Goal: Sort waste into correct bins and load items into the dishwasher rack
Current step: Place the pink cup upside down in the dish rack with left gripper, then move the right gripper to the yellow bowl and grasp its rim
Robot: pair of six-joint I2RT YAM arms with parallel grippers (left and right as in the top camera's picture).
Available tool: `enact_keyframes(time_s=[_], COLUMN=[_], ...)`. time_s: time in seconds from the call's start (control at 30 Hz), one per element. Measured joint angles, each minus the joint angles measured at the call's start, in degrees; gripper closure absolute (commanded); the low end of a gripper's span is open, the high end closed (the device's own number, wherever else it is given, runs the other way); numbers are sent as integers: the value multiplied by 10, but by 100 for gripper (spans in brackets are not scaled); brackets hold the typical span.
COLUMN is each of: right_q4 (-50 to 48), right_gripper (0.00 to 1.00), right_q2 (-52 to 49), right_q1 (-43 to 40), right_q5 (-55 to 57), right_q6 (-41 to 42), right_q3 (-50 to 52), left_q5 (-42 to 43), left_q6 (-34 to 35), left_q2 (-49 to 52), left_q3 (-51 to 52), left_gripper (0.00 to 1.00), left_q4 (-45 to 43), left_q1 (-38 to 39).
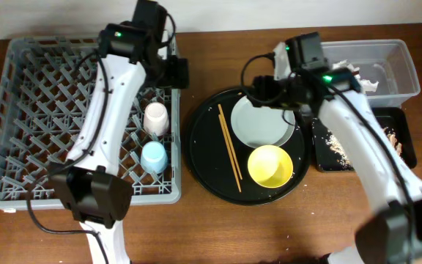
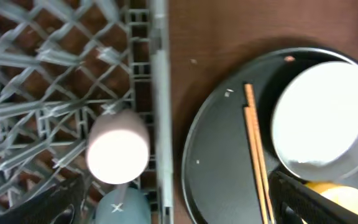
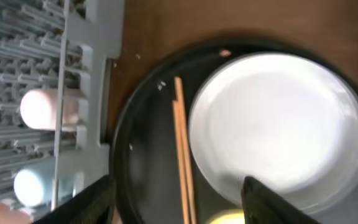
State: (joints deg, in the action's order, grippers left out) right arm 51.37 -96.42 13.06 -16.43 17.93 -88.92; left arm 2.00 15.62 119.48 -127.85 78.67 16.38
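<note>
The grey dishwasher rack (image 1: 50, 110) holds the pink cup (image 1: 156, 117) and blue cup (image 1: 154, 156) at its right edge. The plate (image 1: 262, 122), yellow bowl (image 1: 270, 166) and chopsticks (image 1: 230, 147) lie on the round black tray (image 1: 204, 147). My left gripper (image 1: 178, 72) is open and empty above the rack's right rim (image 2: 160, 93). My right gripper (image 1: 266, 92) is open and empty above the plate (image 3: 278, 118). The clear tub (image 1: 401, 70) holds white paper (image 1: 357, 77). The black rectangular tray (image 1: 405, 150) holds food scraps (image 1: 337, 143). No foil wrapper shows.
The left wrist view shows the pink cup (image 2: 118, 149), the chopsticks (image 2: 257, 155) and the plate (image 2: 322, 115). The right wrist view shows the chopsticks (image 3: 182, 143) and both cups (image 3: 45, 107). Bare brown table runs between the rack and the round tray.
</note>
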Motion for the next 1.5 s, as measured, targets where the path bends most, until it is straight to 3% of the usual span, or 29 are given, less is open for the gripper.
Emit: enact_keyframes(time_s=[0.13, 0.3, 0.77, 1.5], right_q4=[112, 210, 110, 90], right_gripper=[34, 34, 39, 48], right_q2=[71, 69, 60, 5], right_q1=[0, 0, 0, 0], right_q5=[74, 123, 110, 186], right_q6=[-1, 3, 16, 18], right_q3=[-1, 1, 169, 180], left_q5=[4, 6, 1, 1], left_q6=[-16, -22, -25, -25], left_q2=[0, 0, 0, 0], left_q3=[0, -1, -1, -1], left_gripper=[6, 1, 1, 1], left_q4=[-2, -18, -35, -31], left_q1=[26, 27, 3, 4])
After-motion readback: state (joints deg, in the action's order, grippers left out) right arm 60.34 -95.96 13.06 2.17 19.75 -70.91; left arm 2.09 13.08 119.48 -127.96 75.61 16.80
